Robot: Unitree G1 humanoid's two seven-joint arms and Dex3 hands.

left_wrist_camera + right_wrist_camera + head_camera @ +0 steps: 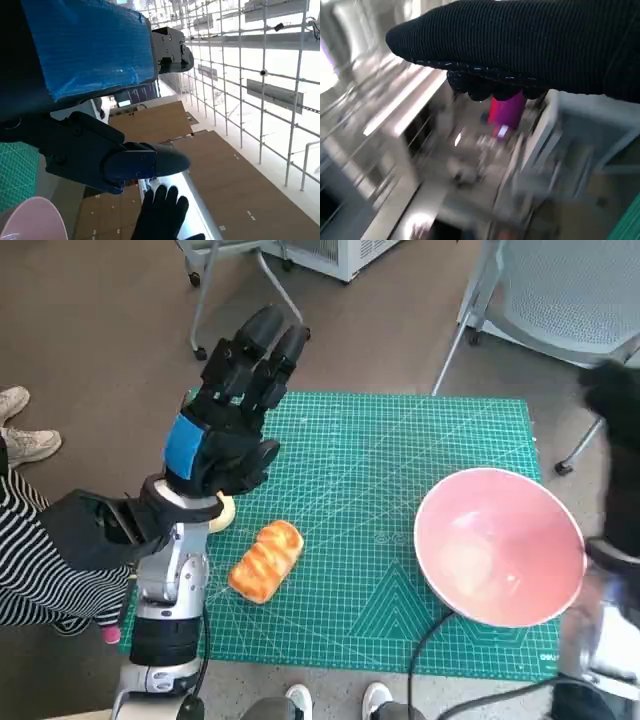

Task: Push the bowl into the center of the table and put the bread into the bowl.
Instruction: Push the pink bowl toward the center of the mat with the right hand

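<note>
The pink bowl (500, 545) stands on the right part of the green cutting mat (400, 440), close to its right edge. A golden bread roll (266, 560) lies on the mat's near left part, well apart from the bowl. My left hand (235, 410) is raised above the mat's left edge, beyond the bread, fingers stretched out and holding nothing. My right hand (615, 430) hangs blurred at the picture's right edge, above and beyond the bowl, not touching it. The left wrist view shows the bowl's rim (30, 220) and the gloved right hand (162, 212) with fingers spread.
A person in a striped sleeve (30, 540) sits close on the left, white shoes (20, 430) on the floor. A pale round thing (222, 512) lies by my left wrist. Chair legs (230, 280) and a grey chair (570, 300) stand beyond the table.
</note>
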